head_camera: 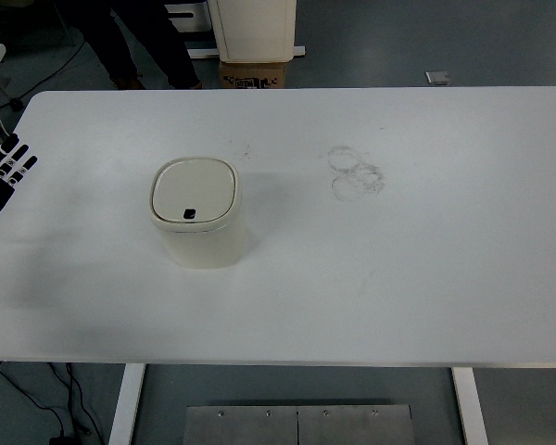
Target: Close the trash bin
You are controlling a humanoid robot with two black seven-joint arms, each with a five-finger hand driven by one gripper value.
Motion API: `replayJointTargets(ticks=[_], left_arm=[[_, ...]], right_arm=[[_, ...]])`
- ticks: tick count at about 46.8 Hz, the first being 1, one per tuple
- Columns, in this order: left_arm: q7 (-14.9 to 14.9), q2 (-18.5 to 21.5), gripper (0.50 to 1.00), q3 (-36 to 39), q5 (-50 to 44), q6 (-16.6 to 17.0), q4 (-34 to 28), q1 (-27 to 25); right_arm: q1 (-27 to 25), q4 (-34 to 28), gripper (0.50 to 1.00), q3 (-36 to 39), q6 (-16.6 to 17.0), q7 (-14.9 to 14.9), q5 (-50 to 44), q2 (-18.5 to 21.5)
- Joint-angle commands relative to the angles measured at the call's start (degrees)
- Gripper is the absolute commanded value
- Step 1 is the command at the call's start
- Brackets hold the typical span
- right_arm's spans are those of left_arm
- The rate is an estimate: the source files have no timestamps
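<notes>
A small cream trash bin [198, 215] stands upright on the white table [398, 269], left of centre. Its flat lid [193, 191] lies down flush on the rim, with a small dark button at its front edge. My left hand [0, 174] is at the far left edge of the picture, well apart from the bin, black with white marks on the fingers, which are spread and hold nothing. My right hand is out of view.
Faint ring-shaped smudges [355, 172] mark the table right of centre. A person's legs [139, 42] stand beyond the far edge at the top left, beside a white cabinet [252, 28] and a cardboard box [254, 73].
</notes>
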Motion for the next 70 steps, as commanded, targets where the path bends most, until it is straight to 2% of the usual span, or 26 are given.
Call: replayJointTargets(ticks=[1, 9, 70], left_arm=[[0.00, 0.00, 1.000, 0.00, -0.27, -0.01, 0.28, 0.00], [0.00, 0.00, 1.000, 0.08, -2.64, -0.01, 0.81, 0.00], [0.18, 0.97, 1.000, 0.17, -2.12, -0.89, 1.16, 0.00]], right_arm=[[-0.04, 0.00, 0.991, 0.00, -0.01, -0.01, 0.00, 0.00], [0.05, 0.00, 0.991, 0.00, 0.00, -0.01, 0.00, 0.00], [0.05, 0.00, 0.991, 0.00, 0.08, -0.01, 0.00, 0.00]])
